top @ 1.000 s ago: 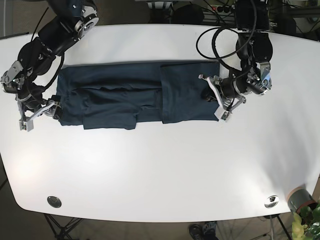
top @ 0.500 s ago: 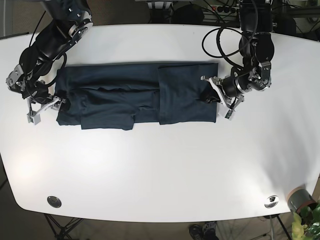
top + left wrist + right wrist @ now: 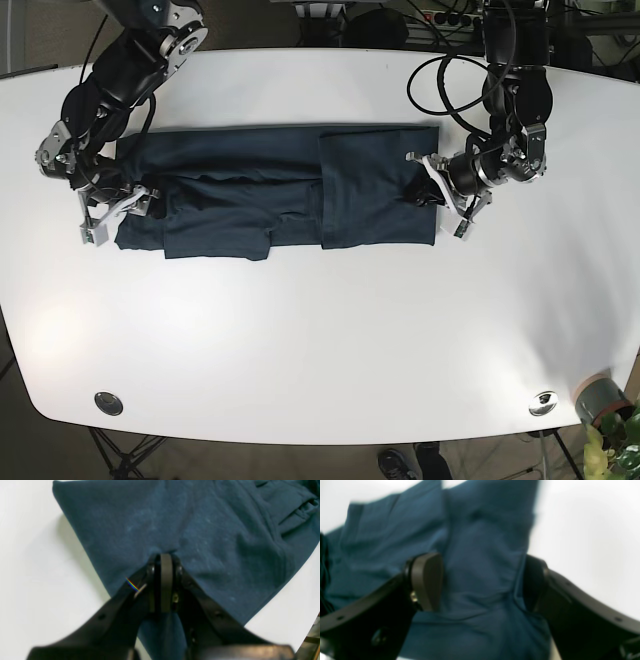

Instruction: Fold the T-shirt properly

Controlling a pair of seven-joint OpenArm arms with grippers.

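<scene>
Navy T-shirt (image 3: 275, 195): left gripper (image 3: 163, 562) clamped on cloth, right gripper (image 3: 482, 580) agape astride it; uneven pull risks skewing the fold

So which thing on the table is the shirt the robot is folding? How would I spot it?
Look at the big white table, then its far half between the two black arms. The dark blue T-shirt lies there as a long flat band, the only cloth on the table. The left claw is shut on one end and the right claw is open around the other.
</scene>
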